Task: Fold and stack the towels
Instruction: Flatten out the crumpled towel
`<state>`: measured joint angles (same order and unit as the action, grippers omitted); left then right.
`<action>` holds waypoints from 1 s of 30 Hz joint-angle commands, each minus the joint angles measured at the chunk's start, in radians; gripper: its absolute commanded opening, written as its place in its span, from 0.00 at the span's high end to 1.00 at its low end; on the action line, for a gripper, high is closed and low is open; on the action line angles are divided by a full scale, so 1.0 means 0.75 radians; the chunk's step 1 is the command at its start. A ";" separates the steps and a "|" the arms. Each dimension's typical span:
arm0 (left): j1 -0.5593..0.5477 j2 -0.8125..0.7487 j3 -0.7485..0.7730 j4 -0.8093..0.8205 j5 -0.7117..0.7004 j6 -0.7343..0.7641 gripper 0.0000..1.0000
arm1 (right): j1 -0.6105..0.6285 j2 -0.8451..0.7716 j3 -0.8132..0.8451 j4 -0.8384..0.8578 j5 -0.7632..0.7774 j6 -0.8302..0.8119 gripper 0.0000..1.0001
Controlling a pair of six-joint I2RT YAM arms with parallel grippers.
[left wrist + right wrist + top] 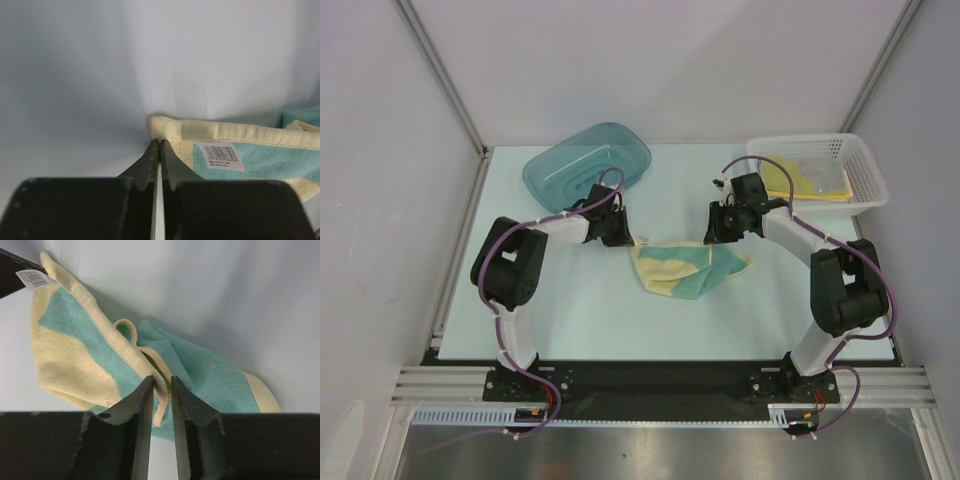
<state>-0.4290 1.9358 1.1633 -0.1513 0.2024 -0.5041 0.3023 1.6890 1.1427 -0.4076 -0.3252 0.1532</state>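
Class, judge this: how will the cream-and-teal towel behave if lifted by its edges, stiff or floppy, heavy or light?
Likely floppy: the towel lies crumpled in soft folds, so it should sag between the left tool and right tool. Probably light, since it looks like thin cloth. The hem is pinched only narrowly and might slip out.

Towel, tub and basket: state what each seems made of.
Towel: soft, fuzzy woven cloth in cream and teal with a stitched hem, possibly microfibre or cotton. Tub: glossy teal plastic, and the table shows through it. Basket: white plastic, judging by its open mesh walls.
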 commanded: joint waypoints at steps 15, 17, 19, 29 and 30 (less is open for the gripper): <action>-0.003 -0.429 0.155 -0.258 -0.074 0.085 1.00 | 0.092 -0.302 0.180 0.040 0.249 -0.004 1.00; -0.003 -0.544 0.205 -0.283 -0.086 0.095 1.00 | 0.112 -0.358 0.251 0.038 0.335 0.010 1.00; -0.003 -0.629 0.242 -0.308 -0.080 0.114 1.00 | 0.120 -0.443 0.339 0.012 0.423 0.027 1.00; -0.142 -1.202 0.175 -0.097 0.190 0.048 1.00 | 0.284 -1.134 0.120 0.271 0.407 -0.127 1.00; -0.229 -1.273 0.161 -0.081 0.152 0.040 1.00 | 0.288 -1.182 0.109 0.292 0.401 -0.102 1.00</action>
<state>-0.5114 1.0576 1.3235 -0.2779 0.2626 -0.4515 0.5091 0.9207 1.2861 -0.3019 -0.0189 0.0933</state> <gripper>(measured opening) 0.010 0.028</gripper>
